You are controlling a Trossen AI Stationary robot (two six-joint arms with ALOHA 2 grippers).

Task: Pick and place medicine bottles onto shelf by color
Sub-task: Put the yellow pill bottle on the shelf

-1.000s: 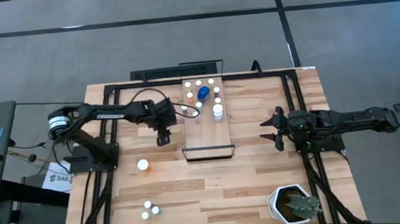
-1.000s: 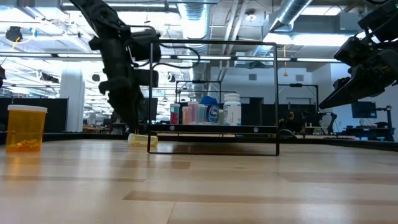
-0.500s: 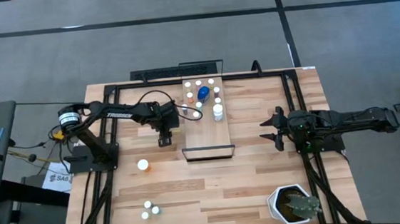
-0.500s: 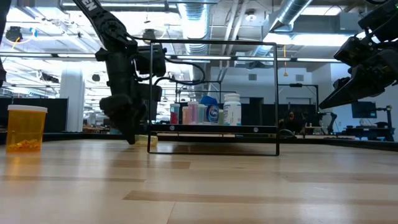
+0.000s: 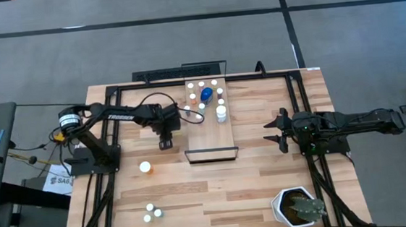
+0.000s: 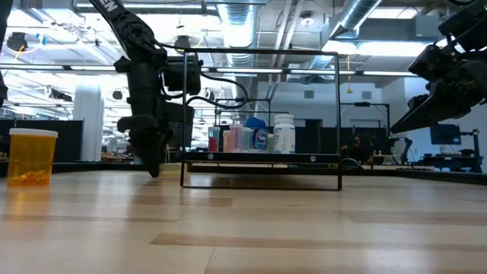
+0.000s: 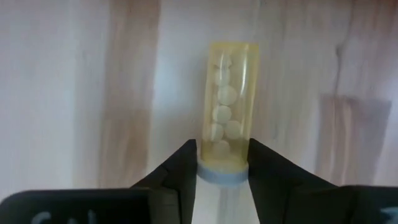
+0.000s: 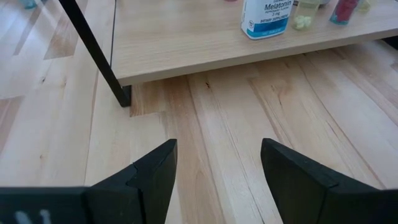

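Note:
A yellowish medicine bottle (image 7: 229, 106) with pale pills inside lies on its side on the plank table, just left of the shelf (image 5: 212, 131). My left gripper (image 7: 222, 163) stands over it, pointing steeply down, shut on its capped end; in the low view the gripper (image 6: 154, 164) hides part of the bottle. Several bottles (image 5: 206, 94), one of them blue, stand at the shelf's far end. An orange bottle (image 5: 145, 166) stands on the table nearer the front. My right gripper (image 5: 273, 131) waits open to the right of the shelf, with nothing between its fingers. My left gripper pinches the bottle just above its white cap (image 7: 222, 176), one finger (image 7: 184, 168) on each side of the body. The fingers come from above, pointing down, and lie across the bottle. The bottle lies flat on the table.
Three small white-capped bottles (image 5: 151, 212) stand near the table's front left. A white hexagonal plant pot (image 5: 297, 207) sits at the front right. A black wire frame (image 6: 338, 114) rises around the shelf. A white Melatonin bottle (image 8: 266, 17) stands on the shelf's edge.
My left gripper has gone down toward the table onto the lying yellowish bottle. In the low view the bottle showed beside the gripper a second ago and is now partly hidden behind it.

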